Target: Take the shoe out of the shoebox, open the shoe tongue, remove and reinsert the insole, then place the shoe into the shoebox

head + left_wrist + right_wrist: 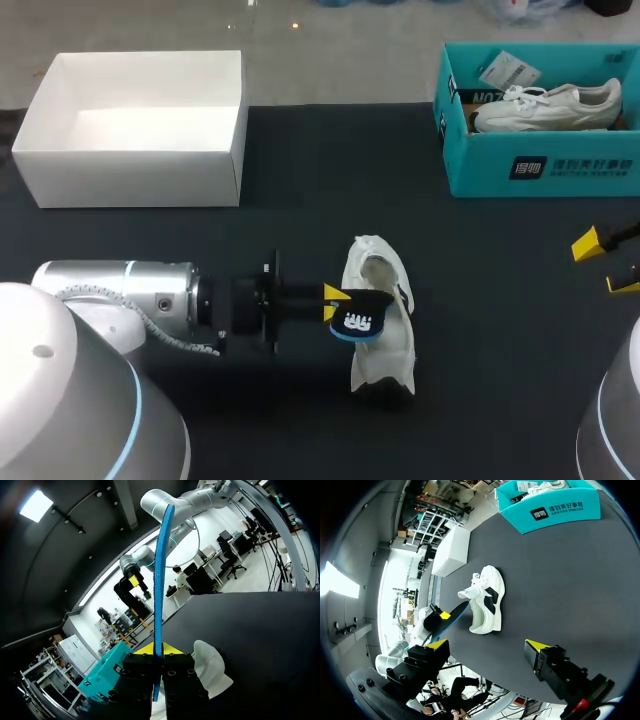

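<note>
A white shoe [380, 300] lies on the black table at its middle, its opening facing up. My left gripper [334, 303] is shut on the insole [358, 322], black on top and blue underneath, held just above the shoe's left side. In the left wrist view the insole [160, 580] stands edge-on between the fingers of my left gripper [156, 652], with the shoe [210, 667] beside it. My right gripper [605, 265] stands open at the table's right edge with nothing in it. In the right wrist view my right gripper [487, 647] is well short of the shoe [485, 600] and the insole [451, 620].
A teal shoebox [540, 170] at the back right holds a second white shoe [545, 105]. An open white box [135, 170] stands at the back left. The teal shoebox [555, 510] and the white box [451, 550] lie beyond the shoe in the right wrist view.
</note>
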Motion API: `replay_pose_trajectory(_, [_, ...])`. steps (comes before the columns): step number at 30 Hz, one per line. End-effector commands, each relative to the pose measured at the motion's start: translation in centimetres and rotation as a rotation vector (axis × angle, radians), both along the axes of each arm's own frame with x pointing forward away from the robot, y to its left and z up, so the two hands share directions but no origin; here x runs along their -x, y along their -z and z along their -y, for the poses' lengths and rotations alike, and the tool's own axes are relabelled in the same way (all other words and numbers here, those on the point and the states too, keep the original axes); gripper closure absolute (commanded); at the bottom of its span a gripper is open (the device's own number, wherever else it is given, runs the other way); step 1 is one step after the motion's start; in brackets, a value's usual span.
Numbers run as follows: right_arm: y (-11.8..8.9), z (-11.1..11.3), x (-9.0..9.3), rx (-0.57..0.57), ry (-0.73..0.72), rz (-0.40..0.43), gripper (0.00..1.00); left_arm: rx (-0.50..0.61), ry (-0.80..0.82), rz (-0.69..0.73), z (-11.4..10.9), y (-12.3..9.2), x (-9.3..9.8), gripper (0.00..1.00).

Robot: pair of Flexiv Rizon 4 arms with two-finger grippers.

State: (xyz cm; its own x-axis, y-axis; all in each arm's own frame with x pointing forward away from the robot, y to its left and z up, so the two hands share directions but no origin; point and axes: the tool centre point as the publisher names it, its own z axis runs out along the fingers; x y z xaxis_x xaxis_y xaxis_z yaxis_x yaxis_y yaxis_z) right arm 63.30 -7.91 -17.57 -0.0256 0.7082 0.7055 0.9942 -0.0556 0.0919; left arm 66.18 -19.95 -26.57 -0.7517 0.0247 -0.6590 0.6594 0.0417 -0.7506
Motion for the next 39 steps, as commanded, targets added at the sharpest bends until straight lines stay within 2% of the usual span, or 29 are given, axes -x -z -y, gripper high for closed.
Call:
replay_pose_trajectory(1, [-0.1, 0.0, 1.0, 0.001, 0.051, 0.049, 0.00, 0.006, 0.022, -0.006, -0.1, -0.4, 0.2, 1.00])
replay_pose_trajectory(5, [-0.1, 0.0, 1.0, 0.001, 0.051, 0.049, 0.00, -0.006, 0.035, -0.020, 0.2, 0.0, 0.2, 1.00])
replay_pose_trajectory(10, [-0.1, 0.0, 1.0, 0.001, 0.051, 0.049, 0.00, 0.033, 0.085, -0.061, 0.6, -0.2, 0.9, 1.00])
replay_pose_trajectory(13, [-0.1, 0.0, 1.0, 0.001, 0.051, 0.049, 0.00, 0.008, 0.095, -0.062, 0.8, -0.1, 1.1, 1.00])
replay_pose_trajectory(18, [-0.1, 0.0, 1.0, 0.001, 0.051, 0.049, 0.00, -0.021, 0.080, -0.079, 0.8, 1.2, 0.7, 1.00])
replay_pose_trajectory(21, [-0.1, 0.0, 1.0, 0.001, 0.051, 0.049, 0.00, -0.073, 0.071, -0.074, 0.7, 2.4, 0.3, 1.00])
replay_pose_trajectory(26, [-0.1, 0.0, 1.0, 0.001, 0.051, 0.049, 0.00, -0.094, 0.054, -0.081, 0.6, 3.2, -0.2, 1.00])
replay_pose_trajectory(35, [-0.1, 0.0, 1.0, 0.001, 0.051, 0.049, 0.00, -0.125, 0.043, -0.056, 0.3, 2.2, 0.3, 1.00])
replay_pose_trajectory(39, [-0.1, 0.0, 1.0, 0.001, 0.051, 0.049, 0.00, -0.094, 0.053, -0.049, 0.2, 1.0, 0.9, 1.00])
